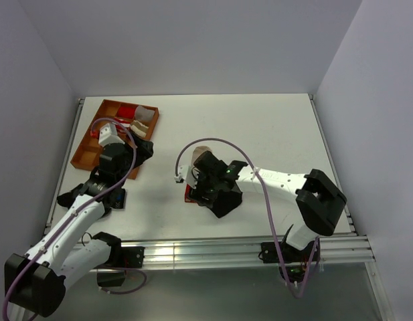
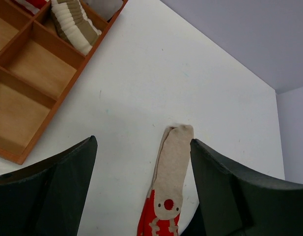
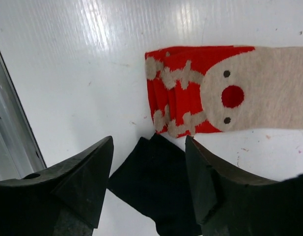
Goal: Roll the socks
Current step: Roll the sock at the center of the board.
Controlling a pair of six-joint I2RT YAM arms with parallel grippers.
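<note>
The beige sock lies flat on the white table, its red patterned end toward the near edge. A black sock lies just beside that red end, between the fingers of my open right gripper, which do not touch it. From above, the right gripper covers only part of the black sock, and the beige sock and a bit of red show. My left gripper is open and empty, off to the left of the beige sock, beside the tray.
A wooden divided tray sits at the back left with folded fabric bundles in its far compartments; a beige-and-white bundle shows in the left wrist view. An aluminium rail runs along the table's near edge.
</note>
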